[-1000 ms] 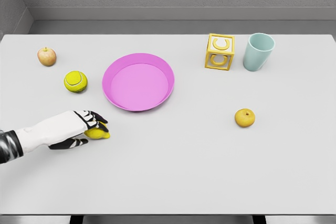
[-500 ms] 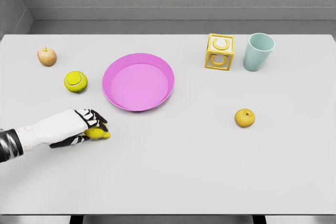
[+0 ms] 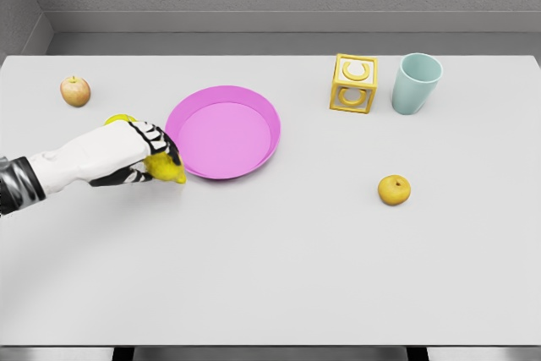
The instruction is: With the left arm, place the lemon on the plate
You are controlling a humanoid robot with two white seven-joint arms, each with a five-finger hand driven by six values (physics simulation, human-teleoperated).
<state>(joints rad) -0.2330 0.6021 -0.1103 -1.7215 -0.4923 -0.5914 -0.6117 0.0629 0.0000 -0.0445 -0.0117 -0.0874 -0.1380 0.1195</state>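
One white left hand, with black-and-white banded fingers, reached in from the left edge of the head view on a white forearm with a dark metallic cuff. Its fingers were clenched around one small yellow lemon, of which only the lower right part showed below the knuckles. The lemon sat in the hand just beside the near-left rim of the one round pink plate, outside it; whether it touched the rim could not be told. The plate's shallow bowl held nothing.

The one white rectangular table carried a handful of other single objects. One yellow-green tennis ball lay behind the hand, mostly hidden, with only its top edge visible above the wrist. One small red-and-yellow apple rested near the far-left corner, well apart from the hand. To the right of the plate stood one yellow open-frame letter cube, upright, and just beside it on the right one pale teal cup, also upright with its mouth open to the top. One round yellow-orange fruit with a short stem lay alone nearer the front, to the right of the plate and well apart from it.
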